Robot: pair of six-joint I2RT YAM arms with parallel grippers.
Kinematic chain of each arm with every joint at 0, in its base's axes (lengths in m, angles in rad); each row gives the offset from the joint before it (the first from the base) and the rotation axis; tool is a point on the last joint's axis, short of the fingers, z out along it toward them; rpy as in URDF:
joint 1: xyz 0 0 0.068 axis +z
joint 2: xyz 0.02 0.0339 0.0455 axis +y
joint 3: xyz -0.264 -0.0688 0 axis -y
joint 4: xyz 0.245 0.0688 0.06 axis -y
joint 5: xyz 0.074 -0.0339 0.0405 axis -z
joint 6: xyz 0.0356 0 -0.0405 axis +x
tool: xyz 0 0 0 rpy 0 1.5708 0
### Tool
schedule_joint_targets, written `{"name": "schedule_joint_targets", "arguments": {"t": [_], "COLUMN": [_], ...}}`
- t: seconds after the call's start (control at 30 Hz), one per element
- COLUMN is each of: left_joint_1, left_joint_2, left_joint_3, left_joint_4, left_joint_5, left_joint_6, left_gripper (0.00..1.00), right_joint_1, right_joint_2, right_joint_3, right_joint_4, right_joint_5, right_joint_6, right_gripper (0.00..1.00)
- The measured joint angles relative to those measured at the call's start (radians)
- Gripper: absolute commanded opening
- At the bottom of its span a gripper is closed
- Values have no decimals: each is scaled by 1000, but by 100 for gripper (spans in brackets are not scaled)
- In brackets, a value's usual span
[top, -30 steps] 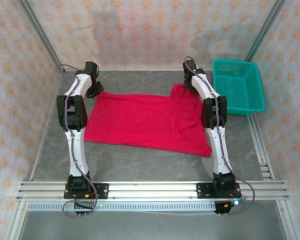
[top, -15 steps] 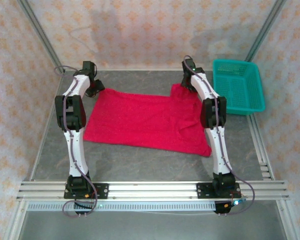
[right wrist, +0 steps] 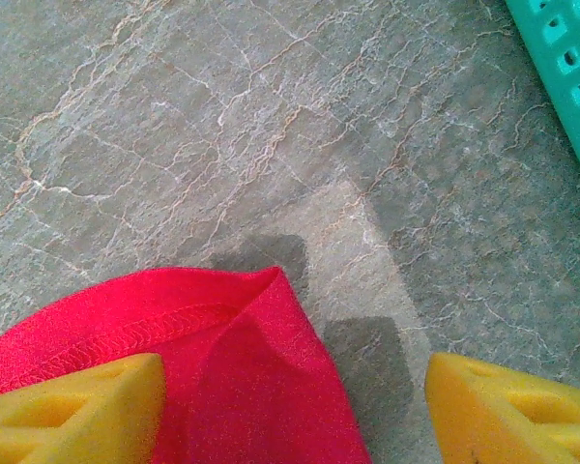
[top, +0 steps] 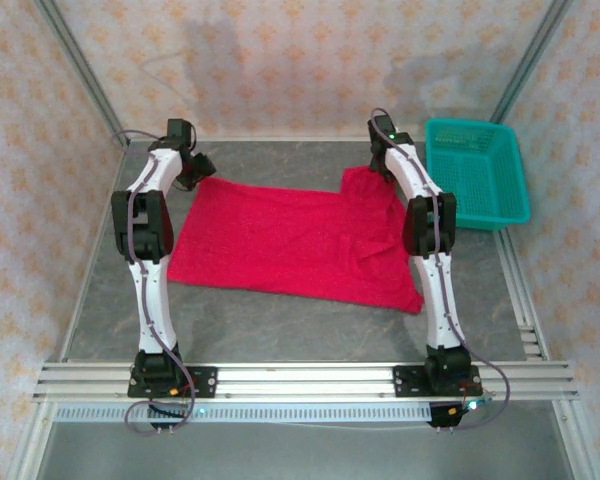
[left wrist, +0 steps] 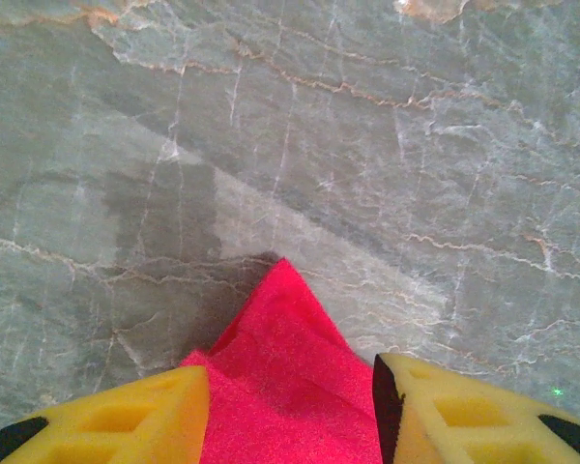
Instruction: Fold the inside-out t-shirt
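Grey marbled bench (top: 280, 330) under patterned walls (top: 280, 60), and the red t-shirt (top: 280, 240) lies spread flat across its middle, with a few creases toward its right side. The left claw (left wrist: 290, 375) sits at the shirt's far left corner. Its yellow fingers (left wrist: 126, 416) stand apart with the pointed corner of cloth between them, and as far as I can tell from the wrist view they are not pinching it. The right claw (right wrist: 295, 367) is at the far right corner, spread wide, with the shirt's stitched edge curling against one finger. A teal basket (top: 477, 170) stands at the bench's far right, apart from the shirt.
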Motion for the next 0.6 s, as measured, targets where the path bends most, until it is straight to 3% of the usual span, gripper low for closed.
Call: {"name": "schedule_joint_targets", "arguments": {"t": [0.1, 0.3, 0.53, 0.6], "left_joint_1": [0, 0, 0, 0], "left_joint_2": [11, 69, 137, 140], "left_joint_3": [40, 96, 153, 163], "left_joint_4": [-1, 0, -7, -16], "left_joint_5": [3, 7, 19, 19], "left_joint_6": [-2, -16, -14, -18], "left_gripper": [46, 27, 23, 15], "right_joint_1": [-2, -16, -22, -22], "right_joint_2": [0, 2, 42, 41], "right_joint_3": [0, 0, 0, 0], "right_joint_4": [0, 18, 76, 90], "right_joint_5": [1, -38, -104, -119], "right_joint_6": [1, 0, 6, 5], "right_gripper": [72, 65, 36, 23]}}
